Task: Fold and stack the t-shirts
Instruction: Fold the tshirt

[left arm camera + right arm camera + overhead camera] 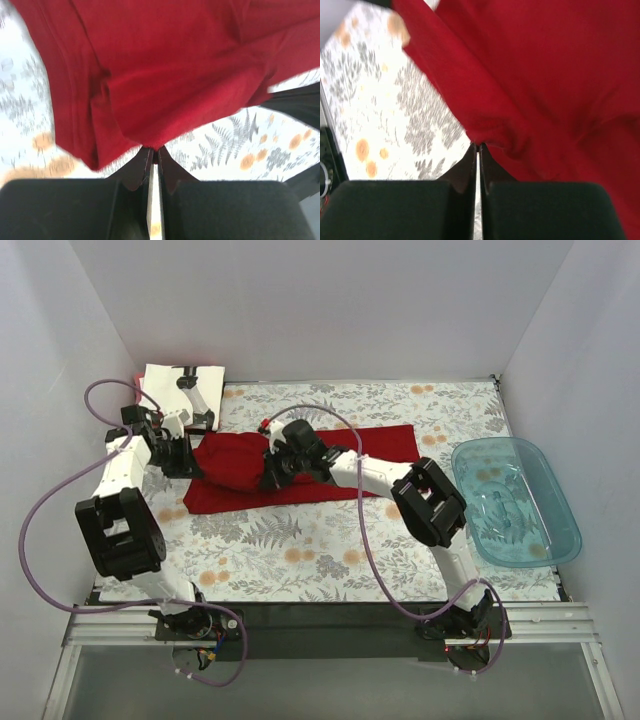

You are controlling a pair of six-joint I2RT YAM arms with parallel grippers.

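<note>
The dark red t-shirt (pixel 300 470) lies across the middle of the floral table cloth, its left part lifted and bunched between my two grippers. My left gripper (pixel 192 462) is shut on the shirt's left edge; in the left wrist view the red cloth (pixel 165 85) hangs from the pinched tips (pixel 155 149). My right gripper (pixel 272 477) is shut on the shirt near its middle; in the right wrist view the cloth (pixel 555 85) is pinched at the tips (pixel 478 145). A folded white t-shirt with black print (pixel 180 390) lies at the back left. The reddish-pink shirt is out of view.
A translucent teal tub (pixel 515 502) stands at the right edge of the table cloth (pixel 300 550). White walls close in the back and both sides. The right arm (pixel 425 495) reaches across the middle of the table.
</note>
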